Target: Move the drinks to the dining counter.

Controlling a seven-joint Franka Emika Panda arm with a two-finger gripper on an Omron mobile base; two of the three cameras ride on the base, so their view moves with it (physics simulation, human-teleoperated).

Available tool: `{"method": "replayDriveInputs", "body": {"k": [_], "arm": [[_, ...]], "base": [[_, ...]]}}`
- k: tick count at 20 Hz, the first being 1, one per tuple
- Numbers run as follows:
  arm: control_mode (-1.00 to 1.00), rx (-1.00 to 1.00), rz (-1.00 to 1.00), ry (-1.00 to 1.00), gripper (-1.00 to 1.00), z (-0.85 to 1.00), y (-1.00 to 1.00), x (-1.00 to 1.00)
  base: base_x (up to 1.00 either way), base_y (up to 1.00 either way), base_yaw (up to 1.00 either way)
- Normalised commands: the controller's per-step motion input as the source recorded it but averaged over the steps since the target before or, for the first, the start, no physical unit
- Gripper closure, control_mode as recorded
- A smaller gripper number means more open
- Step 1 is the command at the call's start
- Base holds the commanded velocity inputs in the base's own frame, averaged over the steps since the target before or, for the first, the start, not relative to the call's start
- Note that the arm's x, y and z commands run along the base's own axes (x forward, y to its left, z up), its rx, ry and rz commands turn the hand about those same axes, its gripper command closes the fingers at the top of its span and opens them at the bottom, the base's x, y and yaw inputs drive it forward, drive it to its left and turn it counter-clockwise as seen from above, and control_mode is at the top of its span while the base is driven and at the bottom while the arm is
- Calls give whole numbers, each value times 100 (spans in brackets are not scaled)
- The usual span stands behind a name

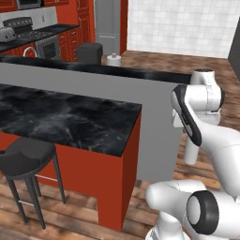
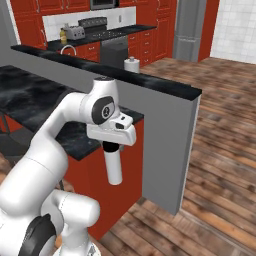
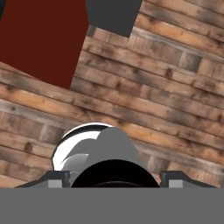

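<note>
The gripper (image 3: 114,178) is clamped on the white bottle (image 2: 115,170) at its black cap. The bottle hangs upright over the wooden floor (image 3: 166,100), just off the end of the dining counter (image 1: 70,117) and not above its black tabletop. A slip here would likely drop it to the floor. It also seems to hang lower than the tabletop, so a sideways swing without a lift first could knock it against the red base (image 3: 39,39) or the edge. The amber juice bottle (image 2: 63,35) stands on the far worktop beside the toaster (image 2: 75,32), not yet fetched.
</note>
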Motion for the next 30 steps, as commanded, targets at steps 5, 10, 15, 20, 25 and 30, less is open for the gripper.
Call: {"method": "replayDriveInputs", "body": {"k": [5,10,15,20,25,30], "arm": [[100,0,0,0,100,0,0,0],[-100,0,7,0,100,0,12,2],[-100,-5,6,-1,100,7,59,46],[-100,-1,10,-7,100,57,53,27],[-100,0,7,-4,100,83,71,7],[-100,0,0,-1,100,30,59,35]], "base": [[2,0,0],[0,0,0],[0,0,0],[0,0,0],[0,0,0],[0,0,0]]}}
